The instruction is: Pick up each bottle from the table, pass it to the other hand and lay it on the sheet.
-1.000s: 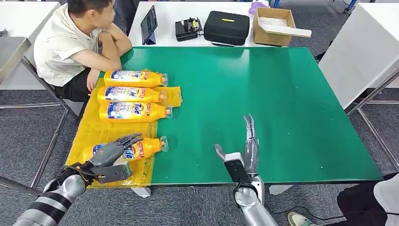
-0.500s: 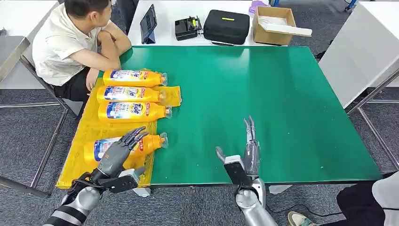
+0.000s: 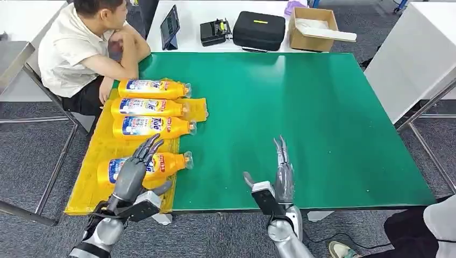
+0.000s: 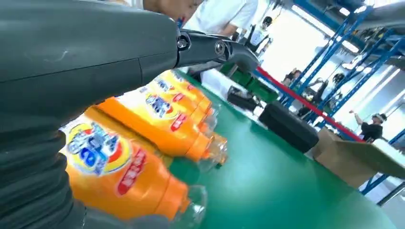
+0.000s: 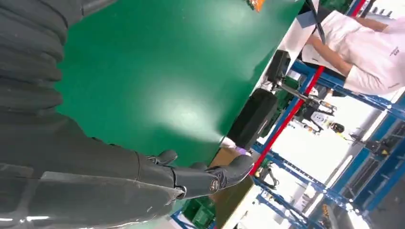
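Several orange detergent bottles lie side by side on the yellow sheet (image 3: 88, 183) at the left end of the green table (image 3: 301, 107). The nearest bottle (image 3: 166, 163) rests on the sheet by itself, cap pointing right. My left hand (image 3: 133, 173) hovers over its label end with fingers stretched out and holds nothing. In the left wrist view the same bottle (image 4: 119, 176) lies just beyond my left hand's fingers (image 4: 215, 47). My right hand (image 3: 280, 174) is open over the table's front edge, fingers straight, with bare green table (image 5: 167, 71) under my right hand (image 5: 143, 176).
A person (image 3: 75, 48) sits at the table's far left corner, arm close to the farthest bottle (image 3: 153, 88). A white table behind carries a tablet (image 3: 170, 26), a black case (image 3: 258, 31) and a cardboard box (image 3: 314, 24). Another white table (image 3: 419, 54) stands to the right.
My left hand rose above the nearest bottle, which still lies on the sheet; its fingers stayed open and the arm drew in. My right hand shifted slightly.
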Controlling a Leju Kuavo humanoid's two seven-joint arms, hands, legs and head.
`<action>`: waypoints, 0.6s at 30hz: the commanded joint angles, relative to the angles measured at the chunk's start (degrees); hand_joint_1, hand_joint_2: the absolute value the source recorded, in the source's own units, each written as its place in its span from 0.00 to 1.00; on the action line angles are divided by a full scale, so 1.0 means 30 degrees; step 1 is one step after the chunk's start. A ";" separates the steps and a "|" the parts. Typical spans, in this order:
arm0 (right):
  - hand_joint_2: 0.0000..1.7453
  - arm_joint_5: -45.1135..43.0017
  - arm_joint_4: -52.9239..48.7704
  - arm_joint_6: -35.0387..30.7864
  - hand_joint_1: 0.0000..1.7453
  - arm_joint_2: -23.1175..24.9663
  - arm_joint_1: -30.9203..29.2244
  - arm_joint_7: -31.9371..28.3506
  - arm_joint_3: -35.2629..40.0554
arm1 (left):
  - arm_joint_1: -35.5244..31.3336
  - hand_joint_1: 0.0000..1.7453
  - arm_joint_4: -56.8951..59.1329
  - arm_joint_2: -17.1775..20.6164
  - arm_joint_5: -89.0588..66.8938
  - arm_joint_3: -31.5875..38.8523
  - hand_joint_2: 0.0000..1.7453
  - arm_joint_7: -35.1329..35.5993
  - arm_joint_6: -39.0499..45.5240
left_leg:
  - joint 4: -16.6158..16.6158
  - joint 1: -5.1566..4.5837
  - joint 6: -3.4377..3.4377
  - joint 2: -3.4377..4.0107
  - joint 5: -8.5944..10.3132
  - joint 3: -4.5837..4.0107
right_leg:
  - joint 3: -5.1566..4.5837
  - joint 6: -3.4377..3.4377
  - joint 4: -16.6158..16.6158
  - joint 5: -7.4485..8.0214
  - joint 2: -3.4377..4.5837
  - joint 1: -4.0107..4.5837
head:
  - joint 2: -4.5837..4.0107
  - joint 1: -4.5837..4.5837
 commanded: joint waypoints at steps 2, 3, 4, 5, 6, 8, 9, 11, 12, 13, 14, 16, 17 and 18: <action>1.00 -0.0246 0.0691 0.0184 0.00 -0.0370 -0.0589 -0.0037 -0.0011 | -0.1091 0.00 0.1357 -0.0878 0.0135 -0.0497 1.00 -0.0233 0.0641 | -0.0004 0.0010 0.0002 0.0017 -0.0024 0.0052 | 0.0063 -0.0054 -0.0016 -0.0015 -0.0013 0.0022 | 0.0000 0.0000; 1.00 -0.0552 0.0420 0.0452 0.00 -0.0350 -0.0526 -0.0037 0.0076 | -0.0900 0.00 0.1037 -0.0928 0.0416 -0.0397 1.00 -0.0296 0.0699 | 0.0003 0.0015 0.0001 0.0029 -0.0040 0.0069 | 0.0078 -0.0066 -0.0013 -0.0025 -0.0007 0.0029 | 0.0000 -0.0007; 1.00 -0.0843 0.0034 0.0692 0.00 -0.0335 -0.0386 -0.0037 0.0181 | -0.0575 0.00 0.0551 -0.1020 0.0952 -0.0237 1.00 -0.0449 0.0629 | 0.0007 0.0014 -0.0001 0.0026 -0.0033 0.0052 | 0.0060 -0.0056 -0.0007 -0.0021 -0.0009 0.0025 | 0.0000 0.0000; 1.00 -0.0810 0.0030 0.0686 0.00 -0.0291 -0.0363 -0.0037 0.0167 | -0.0494 0.00 0.0409 -0.1010 0.0942 -0.0274 1.00 -0.0449 0.0632 | 0.0013 0.0020 -0.0002 0.0034 -0.0047 0.0067 | 0.0077 -0.0072 -0.0005 -0.0033 -0.0007 0.0034 | 0.0000 -0.0007; 1.00 -0.0810 0.0030 0.0686 0.00 -0.0291 -0.0363 -0.0037 0.0167 | -0.0494 0.00 0.0409 -0.1010 0.0942 -0.0274 1.00 -0.0449 0.0632 | 0.0006 0.0008 -0.0001 0.0027 -0.0029 0.0038 | 0.0043 -0.0048 -0.0002 -0.0018 -0.0003 0.0018 | 0.0000 0.0000; 1.00 -0.0775 0.0015 0.0683 0.00 -0.0258 -0.0337 -0.0037 0.0153 | -0.0426 0.00 0.0287 -0.0995 0.0945 -0.0292 1.00 -0.0449 0.0637 | 0.0006 0.0009 -0.0002 0.0028 -0.0029 0.0037 | 0.0041 -0.0046 -0.0003 -0.0018 -0.0001 0.0019 | 0.0000 0.0000; 1.00 -0.0775 0.0015 0.0683 0.00 -0.0258 -0.0337 -0.0037 0.0153 | -0.0426 0.00 0.0287 -0.0995 0.0945 -0.0292 1.00 -0.0449 0.0637 | 0.0015 0.0016 -0.0003 0.0043 -0.0048 0.0062 | 0.0068 -0.0066 0.0000 -0.0031 0.0006 0.0031 | 0.0000 -0.0007; 1.00 -0.0775 0.0015 0.0683 0.00 -0.0258 -0.0337 -0.0037 0.0153 | -0.0426 0.00 0.0287 -0.0995 0.0945 -0.0292 1.00 -0.0449 0.0637 | 0.0013 0.0017 -0.0003 0.0045 -0.0046 0.0065 | 0.0070 -0.0070 -0.0004 -0.0029 0.0006 0.0033 | 0.0000 0.0000; 1.00 -0.0775 0.0015 0.0683 0.00 -0.0258 -0.0337 -0.0037 0.0153 | -0.0426 0.00 0.0287 -0.0995 0.0945 -0.0292 1.00 -0.0449 0.0637 | 0.0005 0.0006 -0.0001 0.0029 -0.0023 0.0028 | 0.0031 -0.0042 -0.0003 -0.0013 0.0001 0.0016 | 0.0000 0.0000; 1.00 -0.0775 0.0015 0.0683 0.00 -0.0258 -0.0337 -0.0037 0.0153 | -0.0426 0.00 0.0287 -0.0995 0.0945 -0.0292 1.00 -0.0449 0.0637 | 0.0016 0.0018 -0.0002 0.0050 -0.0044 0.0060 | 0.0063 -0.0070 -0.0002 -0.0025 0.0011 0.0034 | 0.0000 0.0000; 1.00 -0.0775 0.0015 0.0683 0.00 -0.0258 -0.0337 -0.0037 0.0153 | -0.0426 0.00 0.0287 -0.0995 0.0945 -0.0292 1.00 -0.0449 0.0637 | 0.0009 0.0008 -0.0001 0.0034 -0.0034 0.0049 | 0.0052 -0.0059 -0.0001 -0.0022 0.0000 0.0022 | 0.0000 0.0000; 1.00 -0.0775 0.0015 0.0683 0.00 -0.0258 -0.0337 -0.0037 0.0153 | -0.0426 0.00 0.0287 -0.0995 0.0945 -0.0292 1.00 -0.0449 0.0637 | 0.0009 0.0015 -0.0001 0.0042 -0.0035 0.0048 | 0.0053 -0.0060 -0.0006 -0.0019 0.0008 0.0027 | 0.0000 0.0000; 1.00 -0.1301 -0.0601 0.1038 0.00 -0.0244 -0.0174 -0.0037 0.0172 | -0.0225 0.00 0.0049 -0.1240 0.1751 0.0075 1.00 -0.0682 0.0555 | 0.0015 0.0024 -0.0001 0.0046 -0.0046 0.0062 | 0.0073 -0.0075 -0.0009 -0.0027 0.0005 0.0039 | 0.0000 0.0000; 1.00 -0.3799 -0.2426 0.2978 0.00 -0.0207 0.0380 -0.0037 0.0256 | 0.0385 0.00 -0.0662 -0.1848 0.3863 0.0748 1.00 -0.1329 -0.0082 | 0.0007 0.0013 -0.0001 0.0037 -0.0034 0.0048 | 0.0055 -0.0060 -0.0008 -0.0020 0.0004 0.0026 | 0.0000 0.0000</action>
